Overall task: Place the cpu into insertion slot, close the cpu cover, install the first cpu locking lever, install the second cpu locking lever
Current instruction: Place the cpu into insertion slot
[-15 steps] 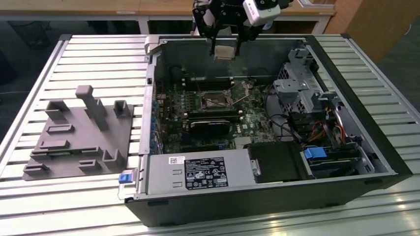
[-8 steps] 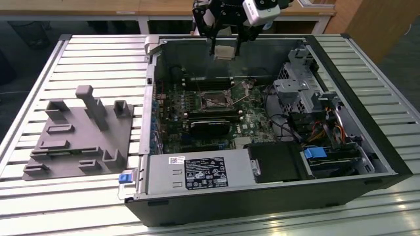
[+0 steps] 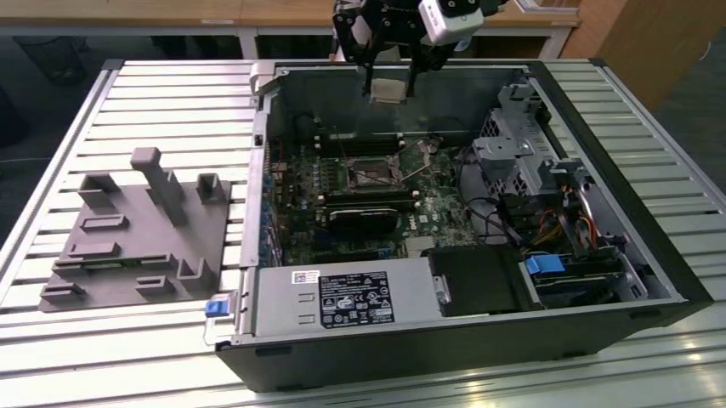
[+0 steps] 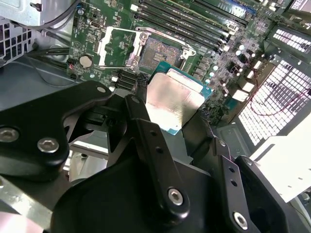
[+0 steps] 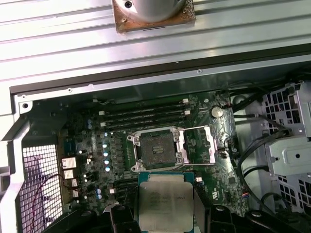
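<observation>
My gripper (image 3: 389,83) hangs above the motherboard of the open computer case (image 3: 669,272), shut on the cpu (image 3: 387,90), a pale silver square chip on a teal base. Both wrist views show the cpu (image 4: 172,104) (image 5: 165,206) pinched between the black fingers (image 4: 141,116), its metal face in plain sight. Below it on the green motherboard lies the insertion slot (image 5: 156,148) (image 4: 158,51) (image 3: 372,174), dark-centred and uncovered. The cpu cover (image 5: 199,144) (image 4: 115,46), a silver frame, is flipped open beside the slot. The chip is well above the board and touches nothing else.
Long black memory slots (image 5: 146,116) run beside the socket. A black cooler block (image 3: 363,223), a power supply (image 3: 340,297), a drive cage (image 3: 528,140) and cables (image 3: 567,225) crowd the case. A grey fixture tray (image 3: 136,234) sits on the slatted table at the exterior view's left.
</observation>
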`<act>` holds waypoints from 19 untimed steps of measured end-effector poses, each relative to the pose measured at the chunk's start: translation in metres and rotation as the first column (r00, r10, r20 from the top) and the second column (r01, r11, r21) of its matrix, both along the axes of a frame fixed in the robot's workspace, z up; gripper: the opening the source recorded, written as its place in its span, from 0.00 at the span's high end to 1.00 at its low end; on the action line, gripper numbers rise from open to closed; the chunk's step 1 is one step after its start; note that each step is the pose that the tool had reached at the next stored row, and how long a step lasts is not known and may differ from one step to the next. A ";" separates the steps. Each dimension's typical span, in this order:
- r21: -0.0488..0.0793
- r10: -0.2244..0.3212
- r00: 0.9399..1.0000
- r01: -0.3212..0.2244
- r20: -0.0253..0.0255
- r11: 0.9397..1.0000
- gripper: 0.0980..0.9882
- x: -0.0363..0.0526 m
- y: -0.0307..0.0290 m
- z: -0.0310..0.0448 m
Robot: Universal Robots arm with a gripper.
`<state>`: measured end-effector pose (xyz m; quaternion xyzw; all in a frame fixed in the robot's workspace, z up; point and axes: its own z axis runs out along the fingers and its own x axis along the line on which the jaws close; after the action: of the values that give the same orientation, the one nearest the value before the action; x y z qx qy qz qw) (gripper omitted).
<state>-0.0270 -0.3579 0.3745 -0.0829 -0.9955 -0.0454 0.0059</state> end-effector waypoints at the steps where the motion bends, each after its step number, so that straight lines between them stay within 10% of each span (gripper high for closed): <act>1: 0.000 -0.001 1.000 0.001 0.000 1.000 0.50 0.0000 0.0000 0.0000; 19: 0.000 -0.026 1.000 0.026 0.000 1.000 0.50 0.0000 0.0000 0.0000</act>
<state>-0.0270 -0.3579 0.3744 -0.0957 -0.9944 -0.0454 0.0054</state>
